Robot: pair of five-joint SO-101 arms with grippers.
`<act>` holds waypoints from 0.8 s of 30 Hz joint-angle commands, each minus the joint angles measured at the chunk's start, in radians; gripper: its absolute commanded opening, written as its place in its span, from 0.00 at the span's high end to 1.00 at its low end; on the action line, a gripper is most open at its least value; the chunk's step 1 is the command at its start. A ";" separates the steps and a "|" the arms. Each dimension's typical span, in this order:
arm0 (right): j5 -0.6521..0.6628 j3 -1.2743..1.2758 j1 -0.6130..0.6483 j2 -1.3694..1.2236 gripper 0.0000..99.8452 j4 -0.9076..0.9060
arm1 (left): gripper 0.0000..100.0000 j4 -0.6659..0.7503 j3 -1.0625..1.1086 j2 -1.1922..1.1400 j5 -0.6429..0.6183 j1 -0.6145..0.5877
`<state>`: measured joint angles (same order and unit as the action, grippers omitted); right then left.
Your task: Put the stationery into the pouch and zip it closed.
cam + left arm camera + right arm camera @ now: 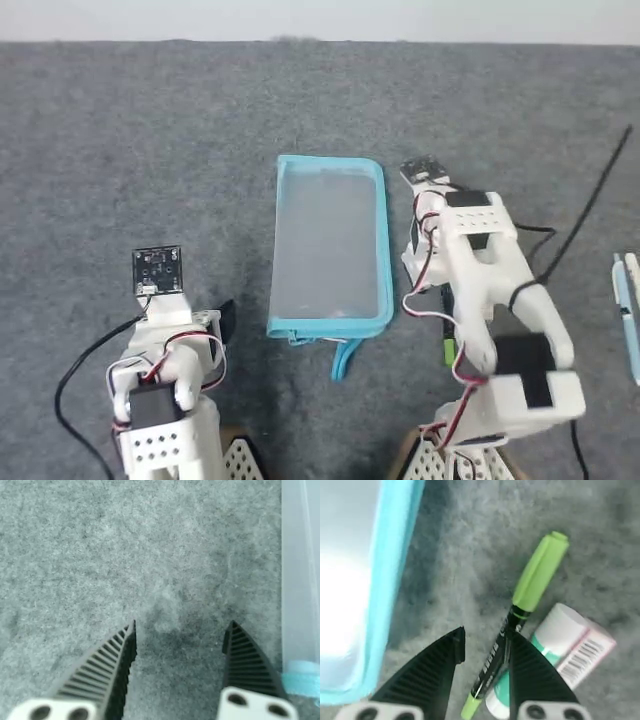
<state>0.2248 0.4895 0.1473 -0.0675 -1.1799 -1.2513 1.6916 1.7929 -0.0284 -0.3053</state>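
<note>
Just right of the pouch point(330, 250), your right fingers point(440, 660) stand open and empty over a green pen point(540, 570) beside a glue stick point(570, 640). Your left fingers point(115, 660) hang open above bare desk point(150, 130). Nothing looks packed yet, so loading and zipping remain.

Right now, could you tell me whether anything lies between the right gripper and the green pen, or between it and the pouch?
Nothing visible does. The open right gripper hangs at the green pen; bare carpet alone separates pen and pouch.

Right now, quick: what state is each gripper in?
Left gripper: open, holding nothing.
Right gripper: open, with the green pen lying between its fingers, not gripped.
</note>
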 commanded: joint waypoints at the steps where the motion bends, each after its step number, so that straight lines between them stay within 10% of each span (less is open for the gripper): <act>1: -0.014 -0.009 -0.019 -0.016 0.88 0.038 | 0.73 -0.006 -0.005 0.020 -0.012 -0.006; 24: -0.005 0.152 -0.128 0.291 0.88 0.070 | 0.73 -0.006 -0.005 0.020 -0.012 -0.006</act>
<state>0.2217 0.6199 0.0338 0.1550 -1.1462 -1.2513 1.6916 1.7929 -0.0284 -0.3053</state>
